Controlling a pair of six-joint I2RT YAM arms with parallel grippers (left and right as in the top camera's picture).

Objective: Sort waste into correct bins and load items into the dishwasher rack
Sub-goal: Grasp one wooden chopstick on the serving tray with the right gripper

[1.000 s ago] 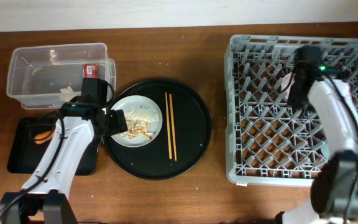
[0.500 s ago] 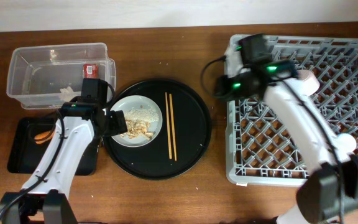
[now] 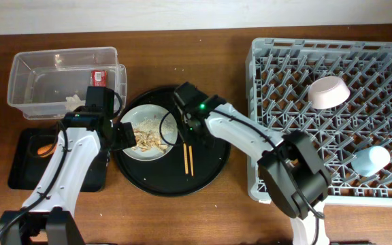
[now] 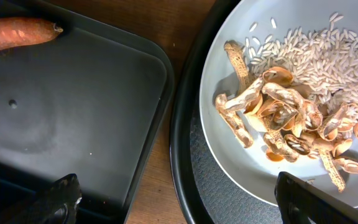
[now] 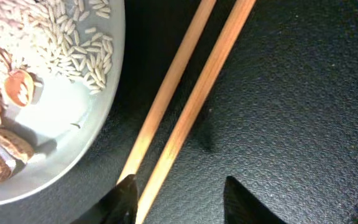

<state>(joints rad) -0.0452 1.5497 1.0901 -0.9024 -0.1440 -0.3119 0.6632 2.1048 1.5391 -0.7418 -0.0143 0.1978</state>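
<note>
Where grainy tray (image 5: 291,93) meets smooth plate (image 5: 73,124), chopsticks (image 5: 192,106) — straight, wooden.

On the round black tray (image 3: 211,156), centre frame, the grey-white round plate (image 3: 145,112) lies left of the thin wooden chopsticks (image 3: 188,158).

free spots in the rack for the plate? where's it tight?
In the dishwasher rack, bare pegs across the tray-side half, from its wall to the bowl and cup. Tight: round black tray, where left gripper and right gripper crowd plate and chopsticks.
</note>
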